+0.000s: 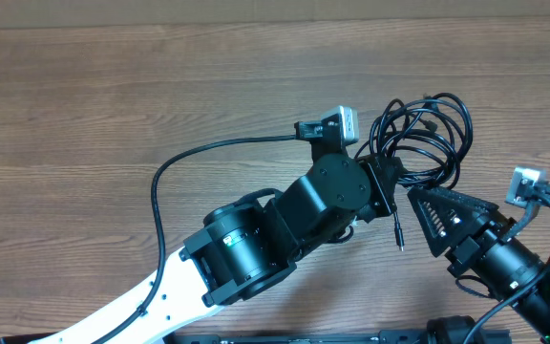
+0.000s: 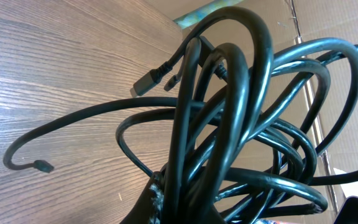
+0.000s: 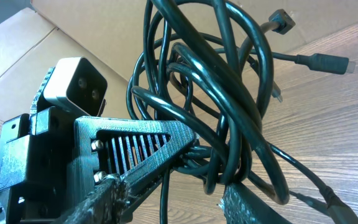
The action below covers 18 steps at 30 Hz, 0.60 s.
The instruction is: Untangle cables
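Overhead: cables (image 1: 411,145) are right of centre over the table (image 1: 113,76), one knotted bunch of loops. Left gripper (image 1: 388,183) is clamped on the bunch's lower-left edge. Right gripper (image 1: 426,218) is just beside it, coming in from the lower right. A thin jack end (image 1: 399,239) sticks out below, free of the bunch. We judge the task barely begun, since no cable is separated or laid out alone. The left arm covers the bunch's left side, so we can't count cables. The bunch is lifted off the table.

Left wrist: cables (image 2: 188,124) fill the frame, thick loops crossing each other and rising from a pad (image 2: 149,202) at the bottom edge. That fits a closed grip on them. A plug (image 2: 146,82) pokes out top left, and a loose end (image 2: 42,166) curls over the wood. The other finger isn't visible, and the tangle's right side is cut off.

Right wrist: cables (image 3: 229,106) are held at the left gripper (image 3: 188,148), loops wound through one another. Right gripper (image 3: 173,202) has its pads partly open. Strands pass down between them, and nothing is pinched as far as we see. A plug (image 3: 328,62) sticks out top right. By our read everything is left to do: work the ends back through the loops and part each cable. The crossing order inside the knot is unreadable.
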Tool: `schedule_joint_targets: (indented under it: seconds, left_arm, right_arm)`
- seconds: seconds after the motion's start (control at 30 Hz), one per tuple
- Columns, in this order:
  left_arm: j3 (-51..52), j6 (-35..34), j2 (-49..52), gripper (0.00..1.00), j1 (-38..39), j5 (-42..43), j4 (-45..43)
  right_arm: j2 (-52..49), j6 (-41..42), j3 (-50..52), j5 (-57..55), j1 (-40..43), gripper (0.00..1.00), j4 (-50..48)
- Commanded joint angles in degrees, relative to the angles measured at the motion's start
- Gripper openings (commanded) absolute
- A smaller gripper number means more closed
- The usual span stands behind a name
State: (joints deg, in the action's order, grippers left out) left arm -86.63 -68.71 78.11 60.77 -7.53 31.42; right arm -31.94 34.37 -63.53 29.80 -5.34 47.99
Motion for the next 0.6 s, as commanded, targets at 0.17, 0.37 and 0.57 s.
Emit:
schedule_joint_targets:
  seconds: [0.17,0.37,0.57]
  left_arm:
    - [-1.64,-0.33,-0.52,0.04,0.33,-3.85,-0.13]
    - [-1.66,-0.33,-0.52,0.04,0.39,-4.15,0.0]
    - [-1.64,-0.33,-0.37,0.04,0.39,-1.25,0.0]
  right_arm:
    - [-0.07,0.0,-0.17,1.44,-0.15,0.49,0.28]
    - [-0.07,0.04,-0.17,0.7,-0.15,0.49,0.26]
    - [-0.11,-0.07,-0.17,-0.15,-0.15,0.49,-0.61]
